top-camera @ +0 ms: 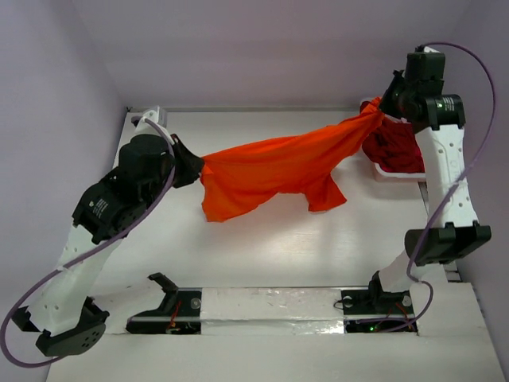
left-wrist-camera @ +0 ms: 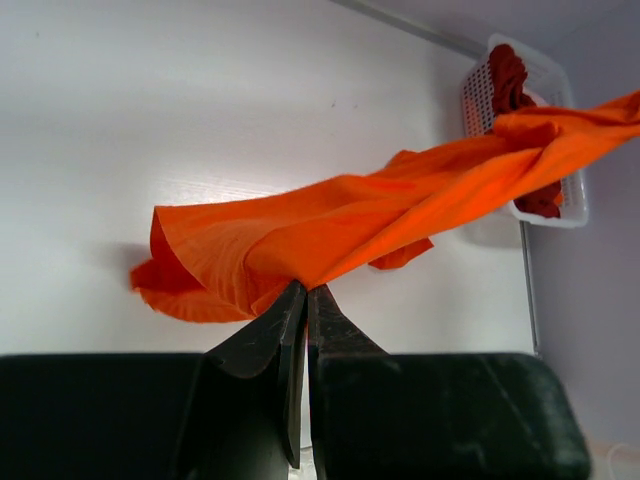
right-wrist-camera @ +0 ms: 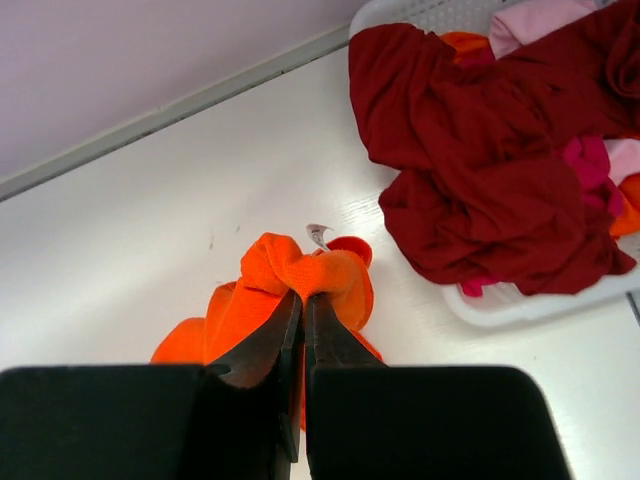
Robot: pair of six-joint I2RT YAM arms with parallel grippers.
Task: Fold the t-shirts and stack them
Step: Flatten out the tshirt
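Spreading | left gripper [left-wrist-camera: 305, 292] and right gripper [right-wrist-camera: 303, 298] each pinch the orange t-shirt [top-camera: 270, 169], stretched above the desk [top-camera: 302, 255] | we judge it best lowered evenly and taut.

Bright, even light, soft shadow under the orange t-shirt [left-wrist-camera: 300, 230], crisp focus throughout.

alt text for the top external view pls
An orange t-shirt hangs stretched over a white table, the left end effector and right end effector each shut on one end. A basket of dark red shirts sits far right.
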